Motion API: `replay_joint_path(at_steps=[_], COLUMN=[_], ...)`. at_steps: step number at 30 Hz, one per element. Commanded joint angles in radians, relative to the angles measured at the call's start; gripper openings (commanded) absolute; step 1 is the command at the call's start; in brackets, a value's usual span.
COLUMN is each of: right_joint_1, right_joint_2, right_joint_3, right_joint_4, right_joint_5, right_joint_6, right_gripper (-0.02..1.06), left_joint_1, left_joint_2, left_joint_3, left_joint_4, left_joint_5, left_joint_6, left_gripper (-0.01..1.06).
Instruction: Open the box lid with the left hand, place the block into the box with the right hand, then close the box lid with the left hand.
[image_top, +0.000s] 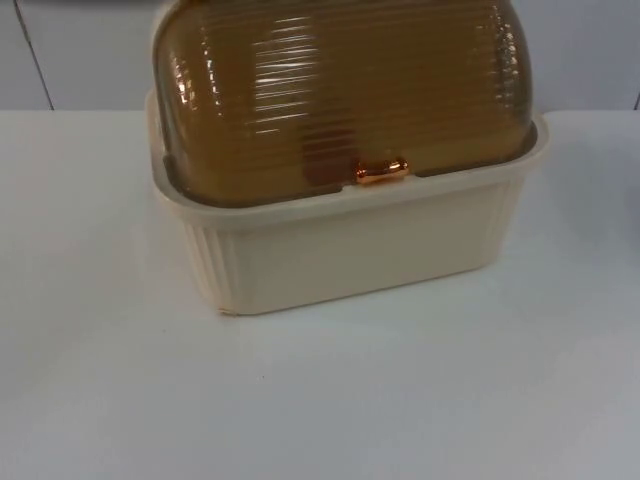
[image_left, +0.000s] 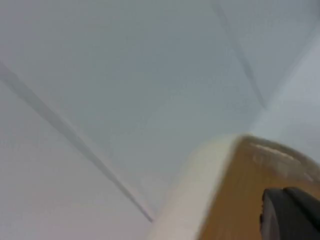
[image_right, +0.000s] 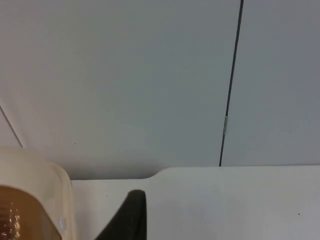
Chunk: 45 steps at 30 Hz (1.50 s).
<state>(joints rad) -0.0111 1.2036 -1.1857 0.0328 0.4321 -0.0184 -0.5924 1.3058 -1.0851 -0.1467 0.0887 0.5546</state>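
Note:
A cream ribbed box stands in the middle of the white table. Its amber, ribbed dome lid is down, and a small copper handle sits at the lid's front edge. A darker reddish patch shows through the lid just behind the handle; I cannot tell what it is. My left gripper hangs close over the box's cream rim and amber lid. My right gripper is above the table beside a corner of the box.
The white table stretches in front of the box and to both sides. The grey partition wall rises right behind the box, with a dark vertical seam in it.

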Motion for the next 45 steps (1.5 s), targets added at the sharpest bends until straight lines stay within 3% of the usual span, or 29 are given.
replay_joint_path(at_steps=[1, 5, 6, 10, 16, 21, 27, 31, 35, 39, 42, 45], right_joint_1=[-0.004, -0.004, -0.004, -0.004, -0.004, -0.004, -0.004, -0.004, -0.004, -0.004, -0.004, -0.004], right_joint_2=[-0.009, -0.009, -0.009, -0.009, -0.009, -0.009, -0.009, -0.009, -0.009, -0.009, -0.009, -0.009], right_joint_3=[-0.006, -0.006, -0.006, -0.006, -0.006, -0.006, -0.006, -0.006, -0.006, -0.006, -0.006, -0.006], right_joint_4=[-0.001, -0.001, -0.001, -0.001, -0.001, -0.001, -0.001, -0.001, -0.001, -0.001, -0.001, -0.001], right_joint_5=[0.005, 0.005, 0.005, 0.005, 0.005, 0.005, 0.011, 0.017, 0.016, 0.018, 0.022, 0.026], right_joint_6=[0.004, 0.004, 0.004, 0.004, 0.004, 0.004, 0.004, 0.004, 0.008, 0.011, 0.011, 0.011], right_gripper=[1.04, 1.04, 1.04, 1.04, 1.04, 1.04, 1.04, 1.04, 1.04, 1.04, 1.04, 1.04], left_joint_1=[0.083, 0.307, 0.307, 0.442, 0.485, 0.514, 0.514, 0.514, 0.514, 0.514, 0.514, 0.514], left_joint_2=[-0.038, -0.066, -0.066, -0.079, -0.088, -0.086, -0.086, -0.046, 0.022, 0.144, 0.184, 0.188], left_joint_3=[0.002, 0.002, 0.002, 0.002, 0.002, 0.005, 0.005, -0.007, -0.066, -0.248, -0.341, -0.371], left_joint_4=[-0.02, -0.097, -0.097, -0.101, 0.009, 0.107, 0.157, 0.147, 0.127, 0.131, 0.127, 0.127], left_joint_5=[-0.042, -0.049, -0.049, -0.058, -0.053, 0.108, 0.142, 0.26, 0.335, 0.523, 0.581, 0.581], left_joint_6=[-0.201, -0.46, -0.46, -0.511, -0.507, -0.507, -0.507, -0.546, -0.546, -0.546, -0.555, -0.564], left_gripper=[0.0, 0.0, 0.0, 0.0, 0.0, 0.0, 0.0, 0.0, 0.0, 0.0, 0.0, 0.0])
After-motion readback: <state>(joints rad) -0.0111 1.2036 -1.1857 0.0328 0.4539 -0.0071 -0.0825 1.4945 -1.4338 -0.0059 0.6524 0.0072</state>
